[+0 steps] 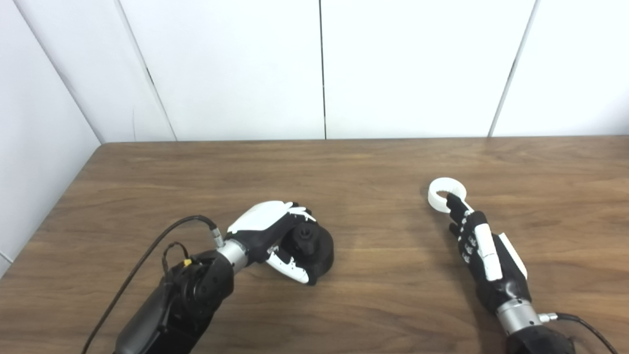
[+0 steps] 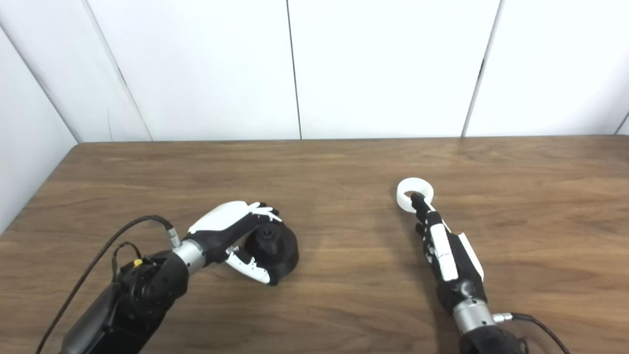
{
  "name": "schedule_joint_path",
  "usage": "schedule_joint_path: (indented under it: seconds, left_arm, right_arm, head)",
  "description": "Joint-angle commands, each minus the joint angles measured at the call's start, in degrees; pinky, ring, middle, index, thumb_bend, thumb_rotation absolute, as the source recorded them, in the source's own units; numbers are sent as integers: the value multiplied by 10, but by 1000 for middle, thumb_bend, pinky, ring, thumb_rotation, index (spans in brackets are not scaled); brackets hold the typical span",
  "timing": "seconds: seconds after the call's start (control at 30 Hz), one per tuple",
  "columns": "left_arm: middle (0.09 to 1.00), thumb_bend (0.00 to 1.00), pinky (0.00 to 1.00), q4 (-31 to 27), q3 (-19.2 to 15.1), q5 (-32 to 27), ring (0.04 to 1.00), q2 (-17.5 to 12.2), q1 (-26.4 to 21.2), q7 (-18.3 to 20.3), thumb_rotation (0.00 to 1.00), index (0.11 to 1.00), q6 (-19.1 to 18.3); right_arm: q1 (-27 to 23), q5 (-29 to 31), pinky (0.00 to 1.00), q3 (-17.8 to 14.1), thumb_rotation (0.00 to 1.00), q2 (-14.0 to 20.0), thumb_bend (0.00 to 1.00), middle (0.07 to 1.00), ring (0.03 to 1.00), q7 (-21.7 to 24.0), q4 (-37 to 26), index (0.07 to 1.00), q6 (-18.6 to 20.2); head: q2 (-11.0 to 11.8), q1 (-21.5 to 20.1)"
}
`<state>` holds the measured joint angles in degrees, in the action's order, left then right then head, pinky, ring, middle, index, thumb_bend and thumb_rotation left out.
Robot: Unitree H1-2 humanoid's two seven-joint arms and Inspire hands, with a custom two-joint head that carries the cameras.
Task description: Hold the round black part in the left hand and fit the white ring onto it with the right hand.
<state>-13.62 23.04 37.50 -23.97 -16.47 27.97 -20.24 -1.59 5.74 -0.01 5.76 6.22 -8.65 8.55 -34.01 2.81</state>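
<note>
A brown wood-grain table (image 1: 344, 167) is filling the lower part of both views, running back to plain white wall panels (image 1: 226, 64) that are meeting at thin dark vertical seams.

Left hand (image 2: 235, 235) curled around round black part (image 2: 273, 250) on wooden table (image 2: 344, 162). Right hand (image 2: 444, 255) stretched flat, fingertips (image 2: 418, 198) reaching into white ring (image 2: 414, 194) lying flat, well apart.

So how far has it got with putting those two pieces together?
Early on. The left hand is wrapped around the round black part, which sits on the table. The right hand is touching the white ring with a fingertip. Gripping the ring, lifting it and fitting it on remain.
</note>
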Motion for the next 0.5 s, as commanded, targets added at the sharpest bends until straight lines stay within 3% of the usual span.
schedule_joint_path:
  seconds: [0.0,0.47]
  left_arm:
    - [941,880,1000,-22,2,-2,1000,2,-5,6,277,747,10]
    - [946,881,1000,-55,29,11,1000,24,3,27,327,745,21]
  right_arm:
    - [-6,-1,1000,2,1000,-2,625,961,1000,0,-13,926,-2]
    - [-5,6,1000,-3,1000,-4,634,962,1000,0,-20,933,6]
  head:
    - [0,1]
    - [0,2]
